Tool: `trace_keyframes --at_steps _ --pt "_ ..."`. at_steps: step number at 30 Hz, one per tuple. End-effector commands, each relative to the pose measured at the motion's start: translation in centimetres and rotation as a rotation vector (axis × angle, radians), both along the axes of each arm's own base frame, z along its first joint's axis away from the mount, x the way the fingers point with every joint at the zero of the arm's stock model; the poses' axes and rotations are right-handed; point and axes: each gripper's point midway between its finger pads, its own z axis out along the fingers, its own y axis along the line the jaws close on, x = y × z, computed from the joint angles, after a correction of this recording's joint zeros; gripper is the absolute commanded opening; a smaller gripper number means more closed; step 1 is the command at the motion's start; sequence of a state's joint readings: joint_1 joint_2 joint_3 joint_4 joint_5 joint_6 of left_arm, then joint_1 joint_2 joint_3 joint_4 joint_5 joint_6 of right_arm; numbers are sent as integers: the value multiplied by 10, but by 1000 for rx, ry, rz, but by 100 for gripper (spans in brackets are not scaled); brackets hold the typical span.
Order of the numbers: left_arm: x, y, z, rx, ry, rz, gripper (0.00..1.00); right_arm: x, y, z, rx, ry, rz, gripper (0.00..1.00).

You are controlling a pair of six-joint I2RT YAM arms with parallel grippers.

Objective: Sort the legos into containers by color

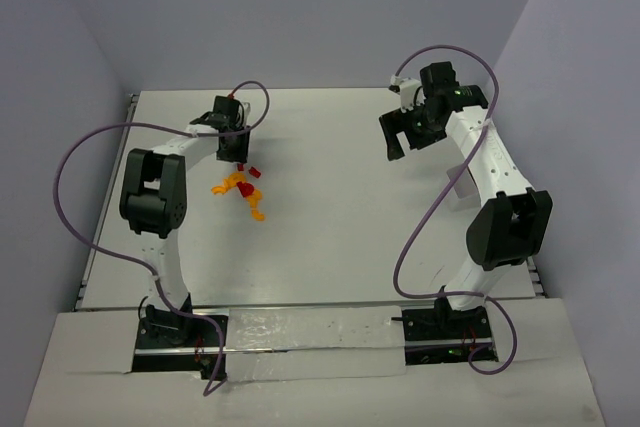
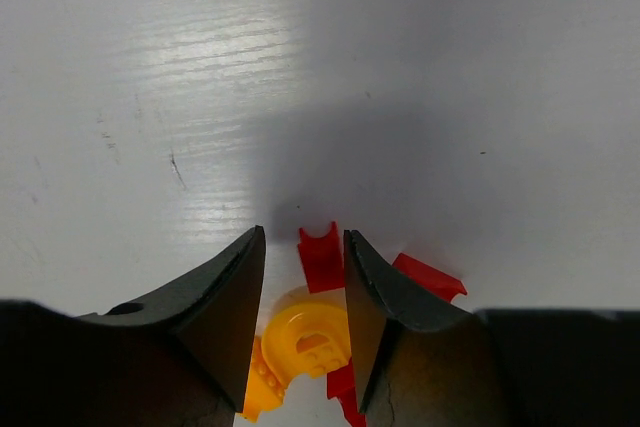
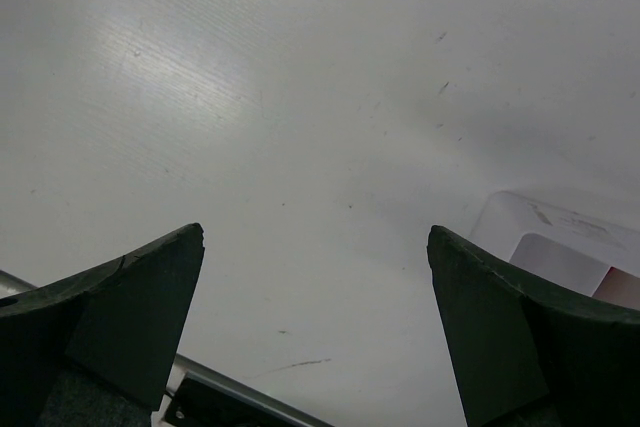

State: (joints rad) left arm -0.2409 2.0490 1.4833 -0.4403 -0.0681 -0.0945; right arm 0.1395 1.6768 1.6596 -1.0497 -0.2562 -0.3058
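Got left pincer down low on the lego pile, roughly 10 o'clock from desk centre in the top view. Half-released, not clenched: straddling a red brick, with a yellow rounded piece just behind it at 6 o'clock. Showing a gap on the brick's 9 o'clock side; at or near the finger on the 3 o'clock side, can't call contact. Reads as lining up a pick on the red one, given the tips bracket it. Flagging a risk: yellow piece also sits between the fingers, touching or overlapping the red, so likely to get pinched or dragged along. Noting a second red piece outside the jaws at 4 o'clock.

Got right pincer fully released, nothing between the fingers, hovering over bare desk at about 2 o'clock in the top view. Seeing a white translucent container at 4 o'clock in its wrist view, beside it, not under it. Looks parked clear to leave the pile to the left arm. Can't tell the container's contents, mostly cropped. Judging sorting barely started: every brick clearly in view lying on the desk.
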Motion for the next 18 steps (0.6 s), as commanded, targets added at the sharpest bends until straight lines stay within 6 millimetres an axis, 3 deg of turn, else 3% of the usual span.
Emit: trace_keyframes --at_steps 1,9,15,18 --pt "9 -7 2 -30 3 10 46 2 6 21 24 -74 6 100" --pt "6 -7 -4 -30 34 18 42 3 13 21 33 -73 14 100" --pt "6 -11 4 -54 42 24 19 4 22 27 49 -91 30 100" --pt "9 -19 24 -96 20 13 11 6 31 35 72 -110 43 100"
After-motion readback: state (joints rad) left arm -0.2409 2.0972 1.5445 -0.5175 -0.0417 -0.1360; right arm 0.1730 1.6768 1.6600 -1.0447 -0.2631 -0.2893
